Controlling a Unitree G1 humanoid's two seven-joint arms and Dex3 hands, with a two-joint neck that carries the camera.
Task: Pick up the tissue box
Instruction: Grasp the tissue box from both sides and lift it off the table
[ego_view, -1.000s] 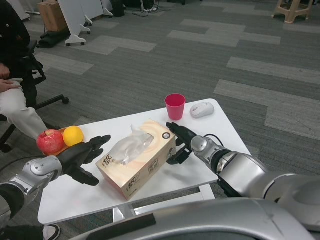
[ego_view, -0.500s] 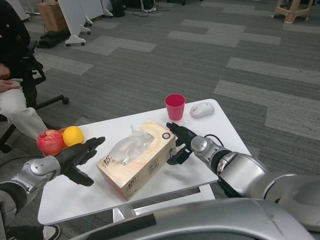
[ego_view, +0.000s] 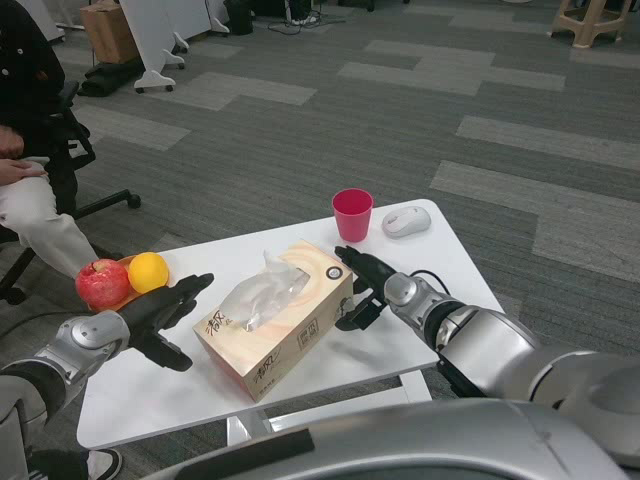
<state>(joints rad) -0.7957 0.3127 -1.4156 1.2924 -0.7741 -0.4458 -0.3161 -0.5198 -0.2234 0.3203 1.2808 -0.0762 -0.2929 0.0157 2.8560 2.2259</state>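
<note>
The tissue box (ego_view: 275, 320) lay at the centre of the frame on the white tabletop (ego_view: 440, 250), a tuft of tissue standing out of its clear slot. My right robot hand (ego_view: 362, 285) sat at the box's right end, fingers spread and touching or nearly touching that end face; it had hold of nothing, and it stood just as it had half a second before. My left robot hand (ego_view: 160, 318) was at the lower left of the frame, open with fingers apart, just beside the box's left end but not touching it. A second earlier its fingertips had reached closer to that end of the box; by half a second ago it had drawn back a little to the left, and it was in much the same place now. The box itself had not shifted on the tabletop; the whole picture had only drifted slightly with my head.

An apple (ego_view: 101, 283) and an orange (ego_view: 148, 271) rested together at the tabletop's left edge, above my left robot hand. A pink cup (ego_view: 351, 214) stood upright at the far edge, with a white mouse (ego_view: 405, 221) just to its right. A seated person (ego_view: 30, 150) was at the upper left of the frame
</note>
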